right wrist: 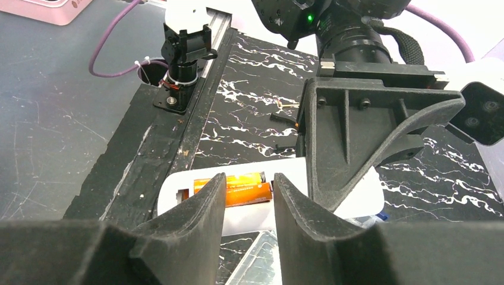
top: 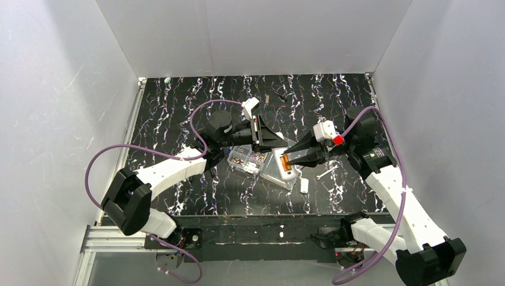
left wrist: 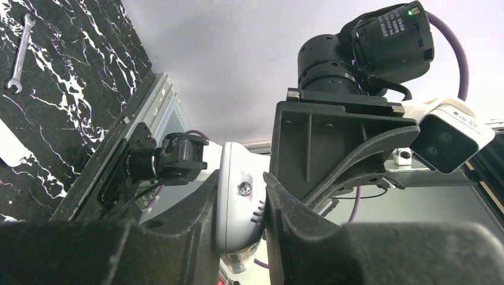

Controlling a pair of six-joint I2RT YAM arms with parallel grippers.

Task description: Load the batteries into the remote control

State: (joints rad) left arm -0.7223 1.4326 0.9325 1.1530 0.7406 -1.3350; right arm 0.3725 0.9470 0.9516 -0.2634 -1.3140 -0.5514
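Observation:
The white remote control [right wrist: 356, 205] lies rear side up, with orange batteries [right wrist: 243, 189] in its recess. My left gripper [right wrist: 356, 136] is shut on one end of the remote. The left wrist view shows that end [left wrist: 241, 225], with a screw and vent slots, pinched between the left gripper's [left wrist: 239, 184] fingers. My right gripper [right wrist: 246, 199] is open, with its fingertips just above the batteries, one on each side. In the top view the remote [top: 288, 173] and batteries [top: 284, 159] sit mid-table, between the left gripper [top: 275, 142] and the right gripper [top: 287, 159].
A clear compartmented screw box [top: 247, 159] stands left of the remote, and a clear lid [right wrist: 261, 261] lies beneath it. A small white piece [top: 304, 185] and a small wrench [top: 326, 173] lie to the right. The wrench also shows in the left wrist view [left wrist: 18, 53].

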